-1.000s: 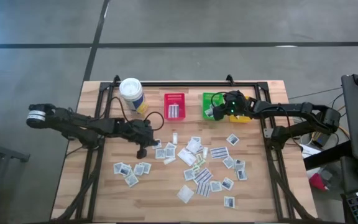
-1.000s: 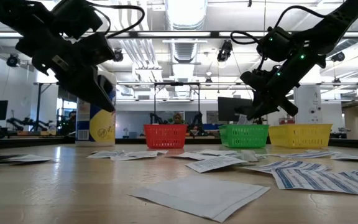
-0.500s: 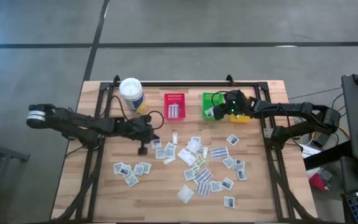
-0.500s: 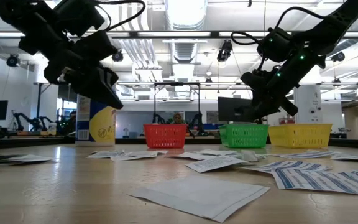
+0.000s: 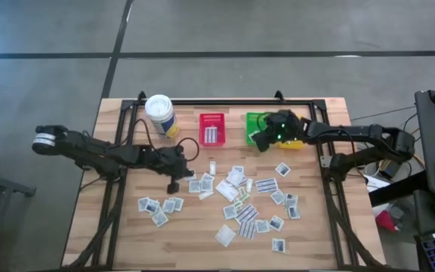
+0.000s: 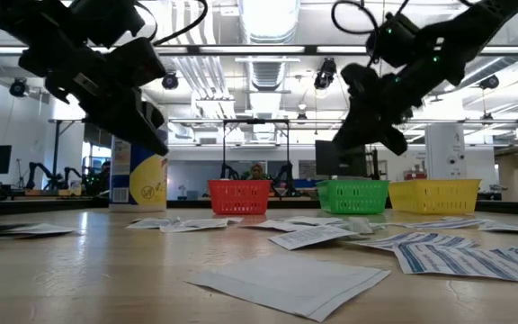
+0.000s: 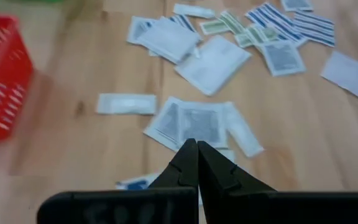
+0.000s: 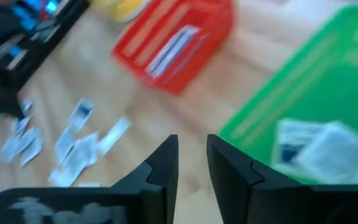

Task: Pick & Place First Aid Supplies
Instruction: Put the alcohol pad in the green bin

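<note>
Plainly, the small flat white paper packets (image 5: 239, 198) look light, limp and slippery, so my clenched left tool (image 5: 174, 184) should pinch an edge.

3 bins (image 5: 212, 128) stand behind the scattered packets (image 5: 240, 199), with the canister (image 5: 159, 113) left of them.

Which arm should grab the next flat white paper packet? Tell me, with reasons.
Left. The left gripper, fingers shut, hangs right over the scattered flat white paper packets on the wooden table. The right gripper, open and empty, is back by the green plastic bin.
</note>
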Action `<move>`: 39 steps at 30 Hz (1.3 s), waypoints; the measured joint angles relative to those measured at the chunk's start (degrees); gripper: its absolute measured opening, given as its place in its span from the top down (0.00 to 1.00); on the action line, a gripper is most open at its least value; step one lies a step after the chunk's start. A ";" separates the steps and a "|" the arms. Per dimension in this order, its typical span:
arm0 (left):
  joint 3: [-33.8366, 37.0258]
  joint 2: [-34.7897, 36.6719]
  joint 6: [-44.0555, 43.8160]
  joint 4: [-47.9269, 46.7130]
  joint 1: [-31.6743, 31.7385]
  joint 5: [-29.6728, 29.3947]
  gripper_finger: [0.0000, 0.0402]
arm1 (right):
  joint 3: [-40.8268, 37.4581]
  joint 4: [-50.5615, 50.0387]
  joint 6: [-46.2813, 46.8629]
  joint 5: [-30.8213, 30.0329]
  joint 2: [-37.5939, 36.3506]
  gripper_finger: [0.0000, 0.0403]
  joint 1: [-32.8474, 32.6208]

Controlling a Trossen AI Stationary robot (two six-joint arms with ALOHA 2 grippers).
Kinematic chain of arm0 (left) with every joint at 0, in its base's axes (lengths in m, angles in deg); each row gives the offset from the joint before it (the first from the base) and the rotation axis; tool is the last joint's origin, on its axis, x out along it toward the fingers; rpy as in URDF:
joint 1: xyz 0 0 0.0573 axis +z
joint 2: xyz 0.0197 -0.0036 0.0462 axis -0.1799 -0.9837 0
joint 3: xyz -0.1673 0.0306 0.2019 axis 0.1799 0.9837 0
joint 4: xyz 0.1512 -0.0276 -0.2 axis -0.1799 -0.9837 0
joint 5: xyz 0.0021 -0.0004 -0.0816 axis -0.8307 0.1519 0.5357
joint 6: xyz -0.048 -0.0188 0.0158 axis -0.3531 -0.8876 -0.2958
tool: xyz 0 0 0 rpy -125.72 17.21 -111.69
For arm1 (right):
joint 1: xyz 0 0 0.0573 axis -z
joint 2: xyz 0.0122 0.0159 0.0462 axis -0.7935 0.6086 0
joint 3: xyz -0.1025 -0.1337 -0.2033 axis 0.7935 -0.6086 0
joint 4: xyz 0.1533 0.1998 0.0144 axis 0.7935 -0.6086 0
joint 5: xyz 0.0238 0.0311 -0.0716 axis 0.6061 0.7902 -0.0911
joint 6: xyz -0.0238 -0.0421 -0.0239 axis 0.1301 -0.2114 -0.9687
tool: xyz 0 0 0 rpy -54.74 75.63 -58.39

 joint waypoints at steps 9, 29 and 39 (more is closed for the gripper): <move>3.06 -1.16 -4.67 2.63 -4.18 -5.11 1.00 | 0.14 2.07 3.71 -11.53 0.28 0.86 -16.73; 8.73 -10.60 -10.87 24.10 -4.82 -6.04 1.00 | -0.48 14.79 7.07 -22.45 5.21 0.79 -26.96; 5.18 -18.96 -11.57 24.62 -7.09 -6.00 1.00 | 3.37 22.96 5.24 -19.27 17.60 0.79 -27.33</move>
